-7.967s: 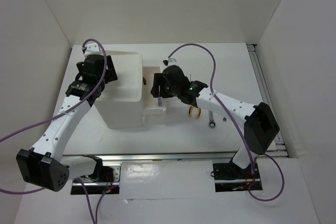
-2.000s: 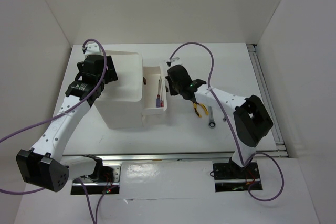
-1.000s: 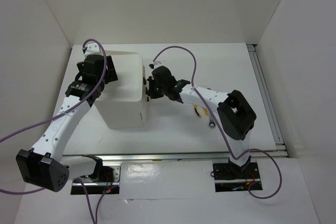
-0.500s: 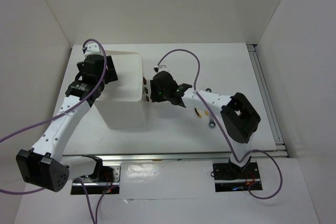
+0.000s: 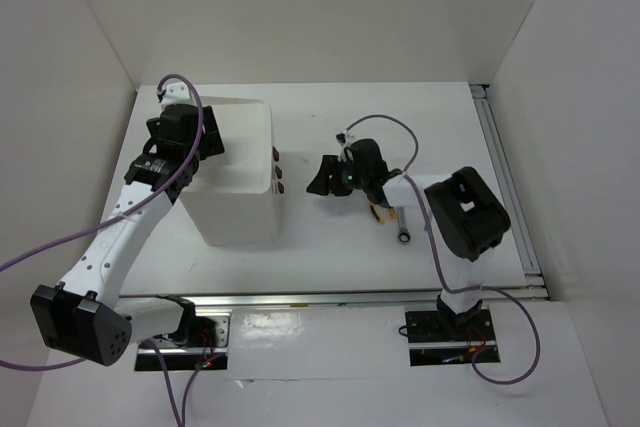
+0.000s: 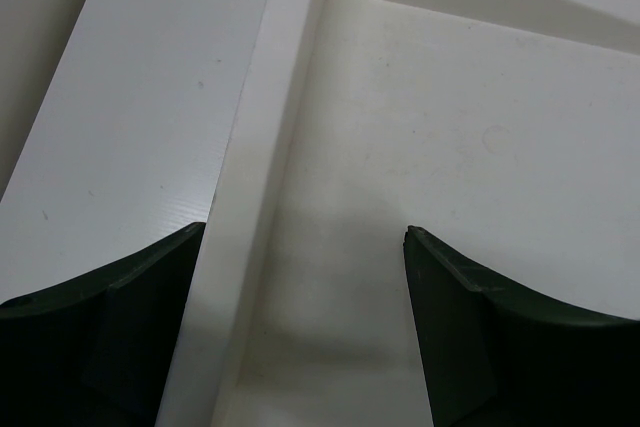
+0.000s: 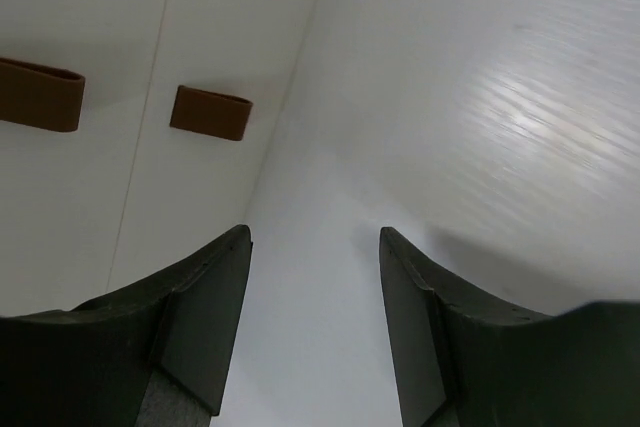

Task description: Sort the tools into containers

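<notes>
The containers are one white box unit (image 5: pixel 240 209) with a deep top bin (image 6: pixel 470 147); its drawers are pushed in, and three brown handles (image 5: pixel 279 172) show on its right face. Yellow-handled pliers (image 5: pixel 378 212) and a silver wrench (image 5: pixel 402 227) lie on the table to its right, partly under my right arm. My right gripper (image 5: pixel 320 179) hangs open and empty a short way right of the handles (image 7: pixel 210 112). My left gripper (image 6: pixel 305 232) is open astride the bin's left rim (image 6: pixel 255 207), one finger outside and one inside. The other tools are hidden.
White walls enclose the table on the left, the back and the right. A metal rail (image 5: pixel 505 177) runs along the right edge of the table. Bare tabletop (image 7: pixel 480 97) lies under my right gripper.
The right gripper, against the drawer front a second ago, has pulled back to the right. The drawer stays pushed in. The left arm has not moved.
</notes>
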Action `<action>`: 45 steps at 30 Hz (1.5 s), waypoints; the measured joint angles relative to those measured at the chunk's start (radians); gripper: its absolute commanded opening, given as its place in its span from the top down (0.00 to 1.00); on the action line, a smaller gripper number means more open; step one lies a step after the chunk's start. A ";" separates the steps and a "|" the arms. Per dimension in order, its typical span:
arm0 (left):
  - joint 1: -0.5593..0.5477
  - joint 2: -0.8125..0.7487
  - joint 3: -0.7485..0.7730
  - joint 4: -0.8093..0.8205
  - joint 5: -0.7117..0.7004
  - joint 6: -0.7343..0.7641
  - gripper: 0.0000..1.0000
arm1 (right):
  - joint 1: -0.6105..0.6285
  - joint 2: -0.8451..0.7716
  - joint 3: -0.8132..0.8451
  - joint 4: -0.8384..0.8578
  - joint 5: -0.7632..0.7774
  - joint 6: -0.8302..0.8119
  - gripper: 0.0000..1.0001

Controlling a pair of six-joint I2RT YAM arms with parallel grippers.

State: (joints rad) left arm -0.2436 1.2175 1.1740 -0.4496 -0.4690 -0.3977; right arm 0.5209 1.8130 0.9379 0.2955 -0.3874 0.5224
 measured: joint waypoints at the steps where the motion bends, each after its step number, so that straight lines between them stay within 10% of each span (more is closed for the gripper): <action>1: 0.000 0.000 0.000 0.000 0.000 0.000 0.11 | -0.005 0.036 0.000 0.059 -0.049 0.011 0.38; 15: 0.000 0.000 0.000 0.000 0.002 0.000 0.11 | 0.016 0.333 0.086 0.592 -0.360 0.217 0.40; 45: 0.000 0.002 0.000 0.000 0.003 0.001 0.11 | 0.016 0.506 0.187 0.798 -0.406 0.388 0.57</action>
State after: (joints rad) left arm -0.2436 1.2194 1.1744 -0.4492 -0.4660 -0.3969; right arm 0.5369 2.3188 1.1244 1.0935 -0.7929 0.9108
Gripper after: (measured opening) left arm 0.893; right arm 0.444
